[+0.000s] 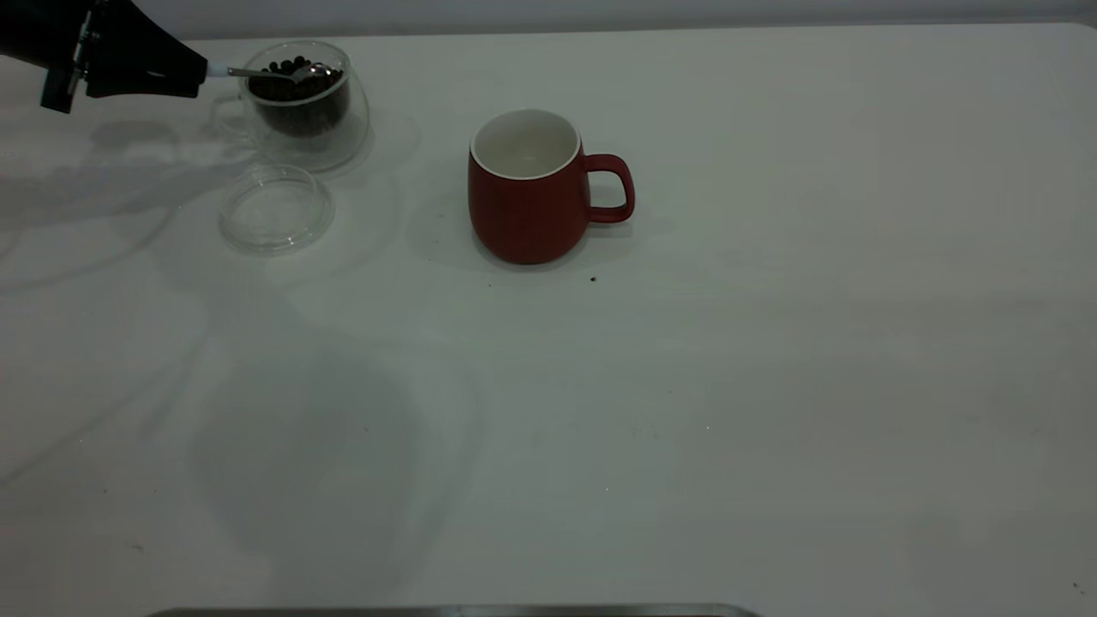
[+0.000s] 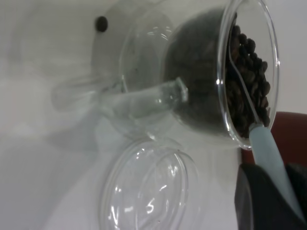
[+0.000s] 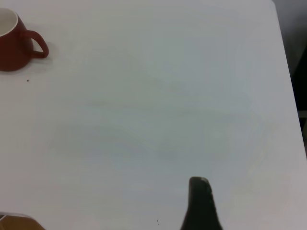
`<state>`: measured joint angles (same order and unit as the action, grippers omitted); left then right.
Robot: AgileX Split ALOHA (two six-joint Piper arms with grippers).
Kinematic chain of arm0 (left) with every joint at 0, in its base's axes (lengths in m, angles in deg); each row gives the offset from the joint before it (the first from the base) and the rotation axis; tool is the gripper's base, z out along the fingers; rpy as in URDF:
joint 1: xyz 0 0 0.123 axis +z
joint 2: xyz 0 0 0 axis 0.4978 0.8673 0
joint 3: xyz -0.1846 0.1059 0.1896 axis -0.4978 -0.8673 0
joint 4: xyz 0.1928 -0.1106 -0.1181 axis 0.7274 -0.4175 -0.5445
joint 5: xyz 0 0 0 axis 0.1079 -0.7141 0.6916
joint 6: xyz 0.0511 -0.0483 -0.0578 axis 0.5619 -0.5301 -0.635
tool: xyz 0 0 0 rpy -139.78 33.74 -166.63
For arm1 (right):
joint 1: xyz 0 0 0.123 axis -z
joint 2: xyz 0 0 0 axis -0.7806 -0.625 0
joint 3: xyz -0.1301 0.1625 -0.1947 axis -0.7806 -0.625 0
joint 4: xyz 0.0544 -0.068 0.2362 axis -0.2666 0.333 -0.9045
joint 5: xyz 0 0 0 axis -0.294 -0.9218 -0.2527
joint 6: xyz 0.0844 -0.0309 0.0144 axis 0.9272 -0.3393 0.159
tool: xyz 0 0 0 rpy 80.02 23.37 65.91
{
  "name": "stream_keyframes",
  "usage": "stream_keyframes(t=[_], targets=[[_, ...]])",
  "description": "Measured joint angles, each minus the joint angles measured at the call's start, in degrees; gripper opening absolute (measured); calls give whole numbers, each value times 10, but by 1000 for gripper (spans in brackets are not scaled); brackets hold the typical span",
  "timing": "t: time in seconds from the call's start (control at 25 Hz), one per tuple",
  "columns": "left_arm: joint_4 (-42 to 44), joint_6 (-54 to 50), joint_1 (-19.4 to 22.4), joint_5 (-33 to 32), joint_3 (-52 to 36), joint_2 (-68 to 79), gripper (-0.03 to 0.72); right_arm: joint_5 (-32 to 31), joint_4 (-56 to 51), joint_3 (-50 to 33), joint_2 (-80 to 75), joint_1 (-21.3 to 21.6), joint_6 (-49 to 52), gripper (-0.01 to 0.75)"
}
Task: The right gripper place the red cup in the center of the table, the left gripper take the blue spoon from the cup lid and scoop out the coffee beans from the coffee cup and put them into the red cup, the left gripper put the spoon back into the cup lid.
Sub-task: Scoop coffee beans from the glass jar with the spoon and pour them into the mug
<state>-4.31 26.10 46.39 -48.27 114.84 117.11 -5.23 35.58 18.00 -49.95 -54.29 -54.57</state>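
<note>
At the table's far left stands the clear coffee cup [image 1: 343, 137], with dark coffee beans [image 1: 296, 111] inside it. My left gripper [image 1: 199, 72] is just left of its rim, shut on the pale handle of the blue spoon [image 1: 274, 74]. The spoon's metal bowl lies on the beans with a few on it. In the left wrist view the spoon handle [image 2: 268, 153] runs from my gripper [image 2: 276, 201] into the beans [image 2: 244, 81]. In front of the coffee cup lies the cup lid [image 1: 276, 208], with nothing on it. Upright near the table's middle is the red cup [image 1: 527, 206]. My right gripper [image 3: 199, 182] hovers open, far from the red cup [image 3: 14, 48].
The white table [image 1: 686, 386] stretches wide to the right and front of the red cup. A dark speck [image 1: 592, 278] lies just in front of that cup. The table's right edge [image 3: 288, 72] shows in the right wrist view.
</note>
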Motion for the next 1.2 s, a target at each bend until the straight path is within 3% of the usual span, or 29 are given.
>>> stream_keyframes(t=[0.68, 1.2], targets=[[12, -89, 2, -48, 1, 13, 122, 0, 0, 0, 0, 0, 0, 582], [-2, -98, 16, -58, 1, 14, 122, 0, 0, 0, 0, 0, 0, 582]])
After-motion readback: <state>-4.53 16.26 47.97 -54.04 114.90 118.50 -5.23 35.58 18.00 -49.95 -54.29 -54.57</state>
